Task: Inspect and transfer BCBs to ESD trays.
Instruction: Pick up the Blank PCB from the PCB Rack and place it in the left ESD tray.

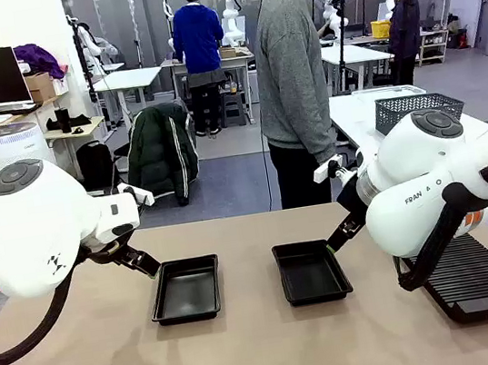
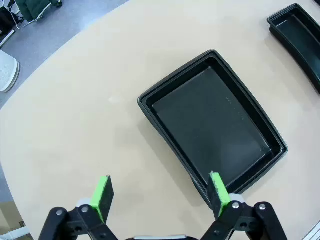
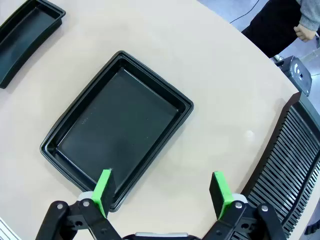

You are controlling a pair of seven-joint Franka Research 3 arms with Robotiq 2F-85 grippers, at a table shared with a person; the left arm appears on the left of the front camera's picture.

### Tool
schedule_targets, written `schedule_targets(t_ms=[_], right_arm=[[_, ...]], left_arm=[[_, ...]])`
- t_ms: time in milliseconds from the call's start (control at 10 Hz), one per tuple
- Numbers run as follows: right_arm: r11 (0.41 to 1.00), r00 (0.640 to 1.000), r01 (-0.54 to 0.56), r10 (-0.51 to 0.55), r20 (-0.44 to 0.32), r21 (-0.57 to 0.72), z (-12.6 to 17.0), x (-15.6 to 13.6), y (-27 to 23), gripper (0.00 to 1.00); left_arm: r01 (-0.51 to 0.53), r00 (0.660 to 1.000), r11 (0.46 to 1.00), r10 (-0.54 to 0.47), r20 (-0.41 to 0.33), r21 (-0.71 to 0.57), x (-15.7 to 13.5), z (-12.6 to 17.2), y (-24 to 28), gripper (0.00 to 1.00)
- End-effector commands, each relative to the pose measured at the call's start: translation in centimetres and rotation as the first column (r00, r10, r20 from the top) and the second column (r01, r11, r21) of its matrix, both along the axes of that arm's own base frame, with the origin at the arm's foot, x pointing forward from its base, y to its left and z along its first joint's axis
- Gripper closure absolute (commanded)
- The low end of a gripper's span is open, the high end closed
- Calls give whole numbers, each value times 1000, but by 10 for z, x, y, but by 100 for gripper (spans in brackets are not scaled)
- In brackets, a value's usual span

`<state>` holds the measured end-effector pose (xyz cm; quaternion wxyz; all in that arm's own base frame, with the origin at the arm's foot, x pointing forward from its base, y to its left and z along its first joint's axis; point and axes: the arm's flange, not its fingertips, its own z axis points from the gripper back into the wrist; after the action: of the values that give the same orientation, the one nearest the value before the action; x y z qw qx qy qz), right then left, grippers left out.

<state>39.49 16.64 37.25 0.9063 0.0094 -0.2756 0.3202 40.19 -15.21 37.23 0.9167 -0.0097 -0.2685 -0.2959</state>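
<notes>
My left gripper (image 2: 159,192) and right gripper (image 3: 162,192) hung spread at the rims of the two bare ESD trays (image 1: 189,318) mid-frame — transfer unstarted, I judged, the next move calling for a BCB to inspect.

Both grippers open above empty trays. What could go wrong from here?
1. The left gripper has one finger over the left tray at its rim; lowering could clip and shove it.
2. The right gripper overlaps the right tray at its rim likewise.
3. The person's hand hangs near the right arm, and the slotted rack lies close beside that gripper; a wide swing might strike either.
</notes>
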Motion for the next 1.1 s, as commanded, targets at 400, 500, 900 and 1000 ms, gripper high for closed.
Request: schedule_targets(t_ms=[400, 500, 900, 1000], right_arm=[[1000, 1000, 0, 0, 0, 0, 0, 0, 0, 0], [1000, 1000, 0, 0, 0, 0, 0, 0, 0, 0], [1000, 1000, 0, 0, 0, 0, 0, 0, 0, 0], [1000, 1000, 0, 0, 0, 0, 0, 0, 0, 0]], left_arm=[[0, 1000, 1000, 0, 0, 0, 0, 0, 0, 0], [0, 1000, 1000, 0, 0, 0, 0, 0, 0, 0], [0, 1000, 1000, 0, 0, 0, 0, 0, 0, 0], [0, 1000, 1000, 0, 0, 0, 0, 0, 0, 0]])
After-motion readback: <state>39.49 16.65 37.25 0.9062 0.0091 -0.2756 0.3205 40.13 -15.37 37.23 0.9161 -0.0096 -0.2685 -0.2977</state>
